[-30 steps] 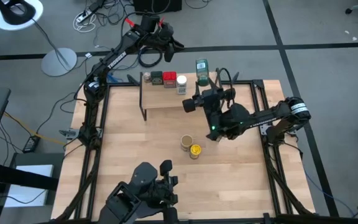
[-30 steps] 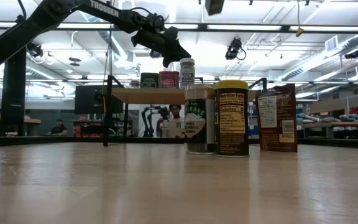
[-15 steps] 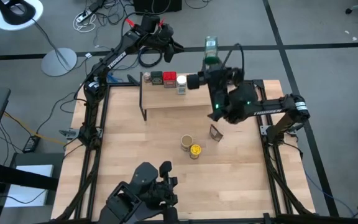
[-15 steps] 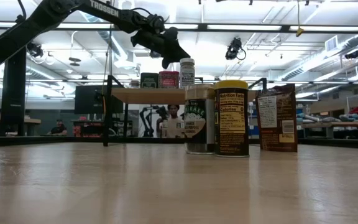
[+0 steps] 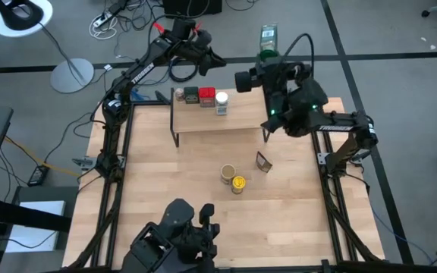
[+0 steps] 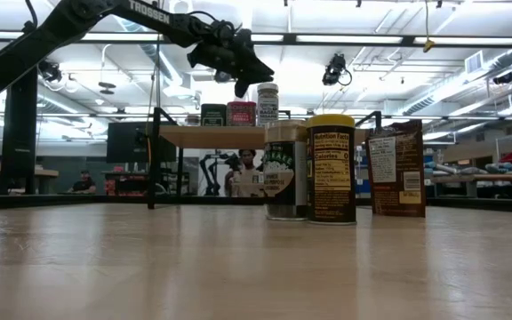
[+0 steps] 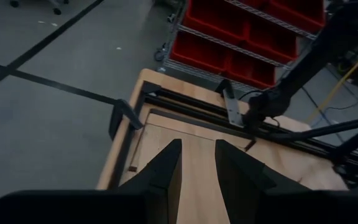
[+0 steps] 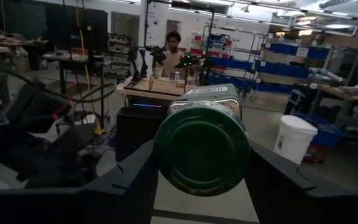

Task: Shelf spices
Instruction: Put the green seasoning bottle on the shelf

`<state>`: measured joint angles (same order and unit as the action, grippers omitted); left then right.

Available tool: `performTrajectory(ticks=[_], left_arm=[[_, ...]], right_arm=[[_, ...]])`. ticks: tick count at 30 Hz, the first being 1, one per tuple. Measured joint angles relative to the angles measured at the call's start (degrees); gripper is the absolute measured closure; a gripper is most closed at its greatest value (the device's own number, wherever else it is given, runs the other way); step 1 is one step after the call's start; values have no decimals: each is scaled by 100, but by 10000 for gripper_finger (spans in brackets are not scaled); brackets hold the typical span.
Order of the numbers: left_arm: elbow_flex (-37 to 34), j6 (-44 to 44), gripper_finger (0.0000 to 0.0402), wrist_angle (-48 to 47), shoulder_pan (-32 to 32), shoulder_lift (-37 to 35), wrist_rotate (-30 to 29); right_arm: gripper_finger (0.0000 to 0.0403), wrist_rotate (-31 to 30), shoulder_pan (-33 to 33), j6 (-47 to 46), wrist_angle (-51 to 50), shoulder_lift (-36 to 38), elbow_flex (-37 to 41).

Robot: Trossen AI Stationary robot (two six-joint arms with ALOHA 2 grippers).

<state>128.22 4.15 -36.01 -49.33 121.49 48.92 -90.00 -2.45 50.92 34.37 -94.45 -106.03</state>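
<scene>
Overhead, right end effector [image 5: 267, 47] pinched green jar [image 5: 268, 36], long axis level, green lid toward wrist; left end effector [image 5: 217, 59] slightly parted, empty, beyond shelf [image 5: 211, 121].

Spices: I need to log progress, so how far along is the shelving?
Done: a dark tin, red tin and white-lidded jar stand on the shelf. In hand: the right gripper holds the green jar. Left: three spices on the table, including the yellow-lidded jar.
</scene>
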Motion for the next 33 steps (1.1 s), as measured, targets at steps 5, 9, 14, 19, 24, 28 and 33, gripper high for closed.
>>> performTrajectory(ticks=[5,9,14,19,24,28,33], left_arm=[[0,-34,300,2,65,0,75],[0,-26,300,4,142,0,84],[0,-10,300,55,180,0,89],[0,-10,300,90,180,0,88],[0,-30,300,63,180,0,88],[0,-31,300,61,183,0,86],[0,-34,300,19,183,0,102]], right_arm=[[197,0,88,20,-872,2,-529],[197,1,159,26,-1553,2,-966],[197,36,232,33,-2057,4,-1306],[197,62,497,16,-2492,-3,-1319],[197,11,624,-122,-2617,-5,-1194],[197,111,531,-103,-2682,-11,-828],[197,428,402,-94,-2712,-27,-359]])
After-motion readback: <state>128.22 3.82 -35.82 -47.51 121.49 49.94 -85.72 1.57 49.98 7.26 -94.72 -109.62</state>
